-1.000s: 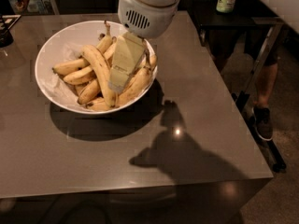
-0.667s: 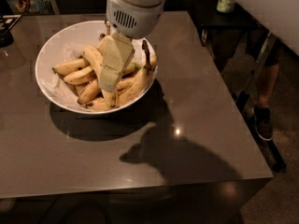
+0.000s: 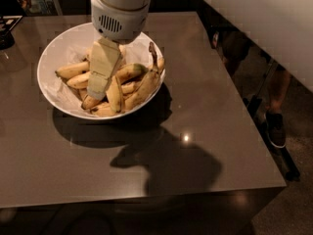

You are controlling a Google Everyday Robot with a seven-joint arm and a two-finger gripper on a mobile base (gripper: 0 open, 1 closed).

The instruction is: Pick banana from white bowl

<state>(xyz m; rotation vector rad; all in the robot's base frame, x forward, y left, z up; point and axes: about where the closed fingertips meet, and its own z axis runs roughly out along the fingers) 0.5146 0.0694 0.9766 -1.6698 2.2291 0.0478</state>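
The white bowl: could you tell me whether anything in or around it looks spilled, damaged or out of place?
Nothing stands out. The white bowl sits upright on the table with all its fruit inside; the longest banana leans on the right rim, stem up. The gripper hangs above the fruit at the bowl's middle.
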